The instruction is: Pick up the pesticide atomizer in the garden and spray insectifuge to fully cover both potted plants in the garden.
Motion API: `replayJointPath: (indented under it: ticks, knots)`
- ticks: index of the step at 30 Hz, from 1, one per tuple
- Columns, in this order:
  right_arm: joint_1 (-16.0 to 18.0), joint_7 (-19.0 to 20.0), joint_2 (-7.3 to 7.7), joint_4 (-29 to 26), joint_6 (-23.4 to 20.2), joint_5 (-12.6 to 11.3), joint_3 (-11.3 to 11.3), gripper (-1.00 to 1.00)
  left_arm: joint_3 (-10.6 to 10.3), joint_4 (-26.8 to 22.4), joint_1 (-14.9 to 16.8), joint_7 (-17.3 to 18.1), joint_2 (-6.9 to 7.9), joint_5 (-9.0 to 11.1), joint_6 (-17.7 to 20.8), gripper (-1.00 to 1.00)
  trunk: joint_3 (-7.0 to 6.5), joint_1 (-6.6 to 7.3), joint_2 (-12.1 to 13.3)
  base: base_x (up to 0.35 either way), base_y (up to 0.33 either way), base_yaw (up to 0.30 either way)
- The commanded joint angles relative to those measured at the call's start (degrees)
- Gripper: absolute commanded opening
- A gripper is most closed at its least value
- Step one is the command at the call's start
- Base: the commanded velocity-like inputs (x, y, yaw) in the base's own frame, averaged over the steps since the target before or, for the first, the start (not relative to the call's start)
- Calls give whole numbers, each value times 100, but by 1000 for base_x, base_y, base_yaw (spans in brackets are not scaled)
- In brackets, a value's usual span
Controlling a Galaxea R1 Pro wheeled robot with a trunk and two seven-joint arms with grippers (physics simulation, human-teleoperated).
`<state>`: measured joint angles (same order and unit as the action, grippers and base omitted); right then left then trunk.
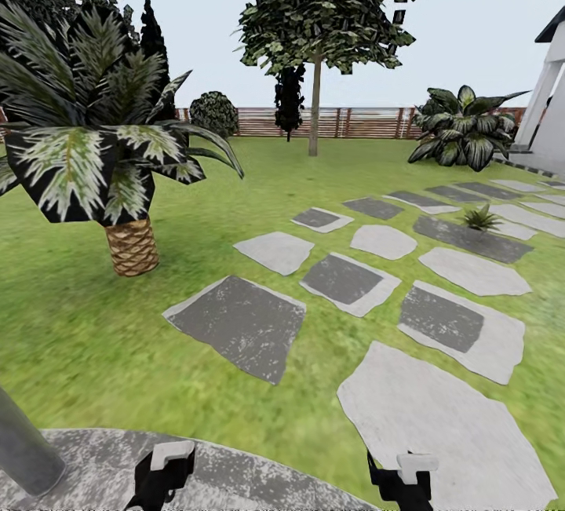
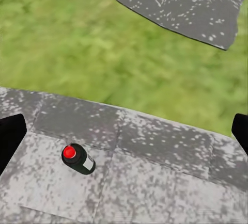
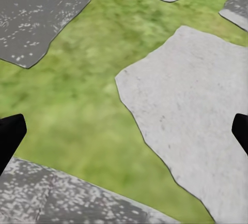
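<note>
The pesticide atomizer [image 2: 78, 159], a small dark bottle with a red top and a white label strip, stands on the grey paved patio [image 2: 155, 172] in the left wrist view. My left gripper [image 2: 124, 136] hangs open above the patio, with the bottle below and nearer one fingertip, apart from both. The same gripper [image 1: 165, 470] sits at the lower edge of the head view over the patio rim. My right gripper [image 1: 408, 481] is open over grass and a pale stepping stone [image 3: 196, 110]; it is open [image 3: 124, 131] with nothing between its fingers. The potted plants are out of view.
A scaly-trunked palm [image 1: 129, 240] stands on the lawn at the left. Grey stepping stones [image 1: 243, 323] run away to the right, past a thin-bladed grassy clump [image 1: 480, 218]. A grey bollard post [image 1: 23, 448] rises at the lower left. A tree [image 1: 315, 103], a big leafy bush [image 1: 463, 130] and a wooden fence [image 1: 353, 122] stand far back.
</note>
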<state>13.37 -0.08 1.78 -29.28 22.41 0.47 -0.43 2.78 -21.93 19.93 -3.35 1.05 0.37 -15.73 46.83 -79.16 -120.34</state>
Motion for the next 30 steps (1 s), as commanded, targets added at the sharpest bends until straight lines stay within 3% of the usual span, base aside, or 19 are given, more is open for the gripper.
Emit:
replayJointPath:
  ticks: [1, 10, 16, 30]
  knots:
    - [2, -6, 0, 2, 17, 5, -8, 100, 3, 24, 44, -8, 6, 7, -21, 100, 31, -22, -44, 0, 0, 0]
    - [4, -10, -3, -11, 17, 5, -10, 100, 16, 41, 60, -33, 44, 32, -41, 100, 272, -219, -405, 0, 0, 0]
    - [6, -14, -3, -17, 17, 4, -10, 100, 17, 49, 55, -354, 34, 34, -52, 100, 434, -351, -645, 0, 0, 42]
    - [3, -11, -3, -5, 17, 5, -2, 100, 12, 75, 63, -386, 25, 30, -61, 100, 813, -658, -1207, 0, 0, 75]
